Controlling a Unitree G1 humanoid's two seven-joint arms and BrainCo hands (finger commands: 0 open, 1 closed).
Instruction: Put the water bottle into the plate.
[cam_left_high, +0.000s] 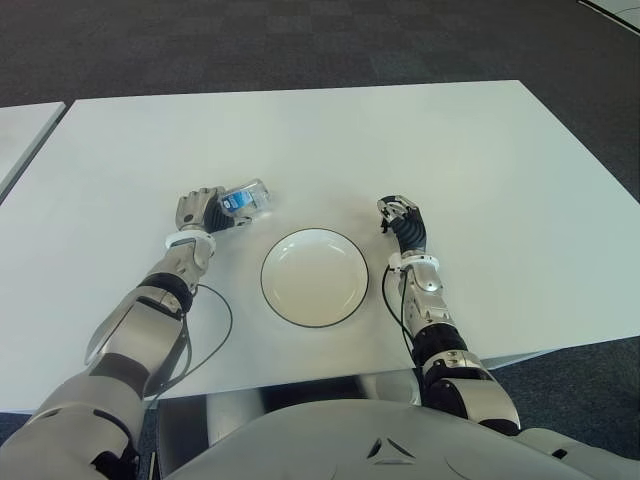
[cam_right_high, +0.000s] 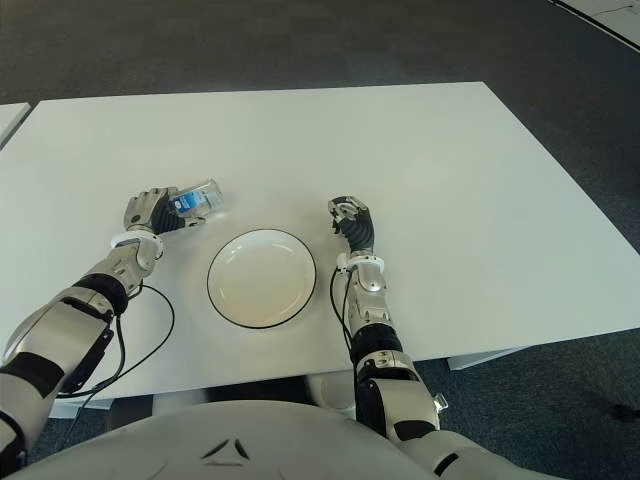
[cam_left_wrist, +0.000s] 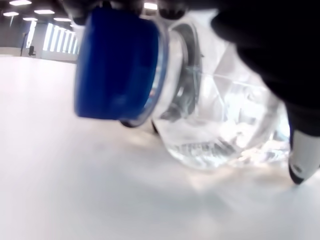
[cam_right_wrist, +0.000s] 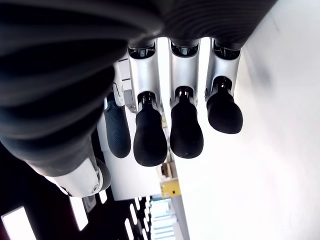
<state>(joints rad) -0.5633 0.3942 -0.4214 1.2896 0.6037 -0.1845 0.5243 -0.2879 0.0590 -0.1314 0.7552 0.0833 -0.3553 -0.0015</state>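
Clear water bottle lying on table, left hand clamped round it, label visible; right hand fingers relaxed, empty, beside plate.

bottle left-behind plate, on table

Water bottle: clear plastic, blue cap, blue label, lying on its side left of frame centre, cap end gripped by the left robot hand. Plate: white, dark-rimmed, empty, set at centre frame, lower right of the bottle.
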